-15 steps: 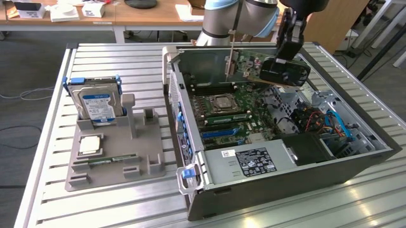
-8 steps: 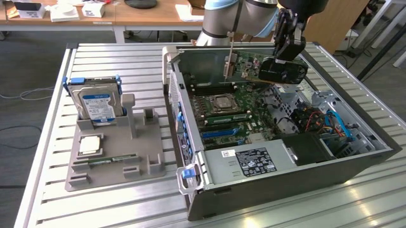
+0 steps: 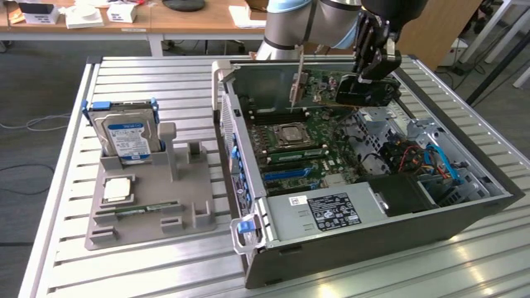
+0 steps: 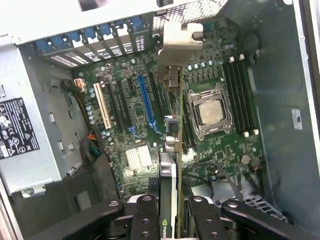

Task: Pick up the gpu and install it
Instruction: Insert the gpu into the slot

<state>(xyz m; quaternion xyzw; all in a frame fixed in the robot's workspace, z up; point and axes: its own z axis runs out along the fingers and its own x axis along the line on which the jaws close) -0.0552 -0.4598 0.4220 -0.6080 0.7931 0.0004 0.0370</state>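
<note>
The gripper [image 4: 171, 207] is clamped on the gpu [image 4: 169, 170], a single card held edge-on above the motherboard [image 4: 220, 147], near the rear wall of the open case [image 3: 373, 242]. To my eye, doing this well means keeping the card square over one slot, bracket toward the rear openings, and pressing straight down. On the grey holder [image 3: 141, 233] sit one hard drive [image 3: 124, 133], one processor [image 3: 116, 189] and one memory stick [image 3: 136, 209].

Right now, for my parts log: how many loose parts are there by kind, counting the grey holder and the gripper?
hard drive: 1, upright in the holder
chip: 1, on the holder
memory stick: 1, on the holder
gpu: 1, in the gripper
Total: 4
</note>
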